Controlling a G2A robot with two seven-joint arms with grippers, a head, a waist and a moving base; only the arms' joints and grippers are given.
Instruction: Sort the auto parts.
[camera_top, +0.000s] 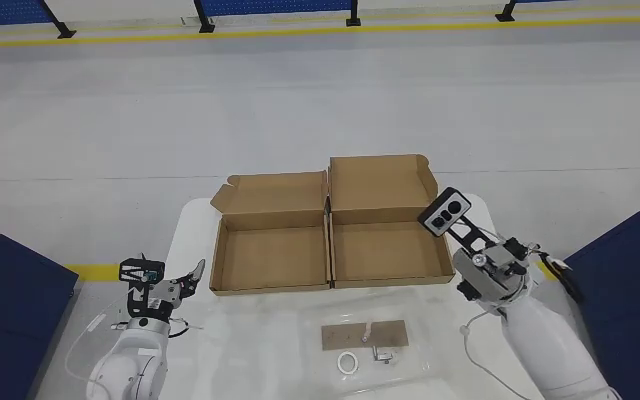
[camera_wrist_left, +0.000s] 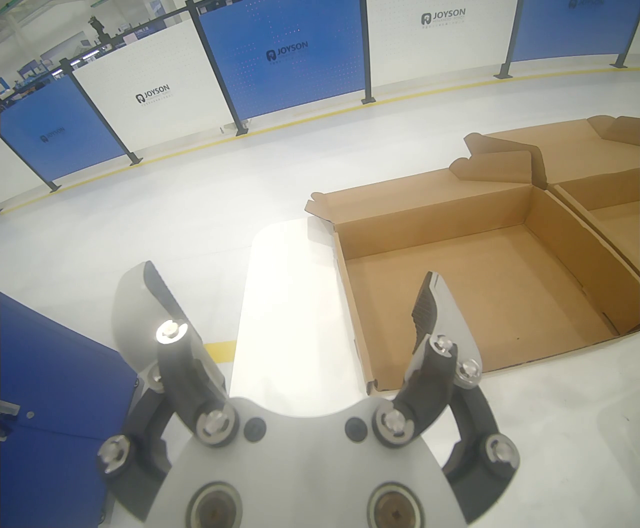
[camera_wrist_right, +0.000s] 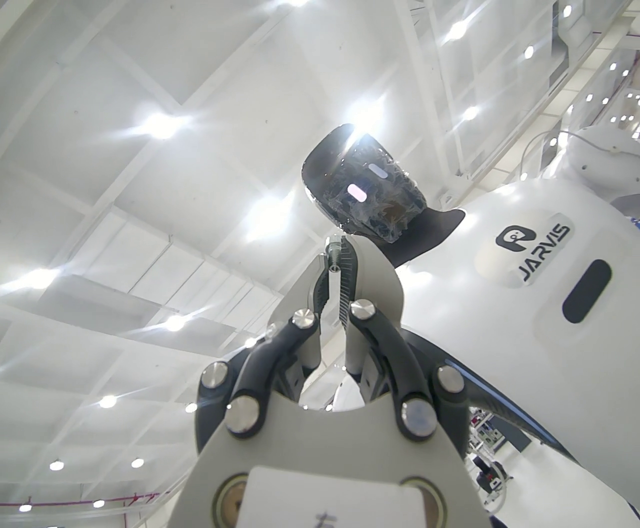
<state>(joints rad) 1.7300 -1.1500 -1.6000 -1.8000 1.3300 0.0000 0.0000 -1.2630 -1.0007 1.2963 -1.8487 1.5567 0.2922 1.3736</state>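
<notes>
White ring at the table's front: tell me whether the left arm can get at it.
Probably yes. The left gripper is open and empty at the left side of the table; only bare surface lies between it and the white ring.

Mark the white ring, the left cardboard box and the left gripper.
white ring (camera_top: 341, 363): top view, its rim.
left cardboard box (camera_top: 270, 262): top view, bare floor.
left gripper (camera_wrist_left: 290, 277): left wrist view, midway between fingertips.
</notes>
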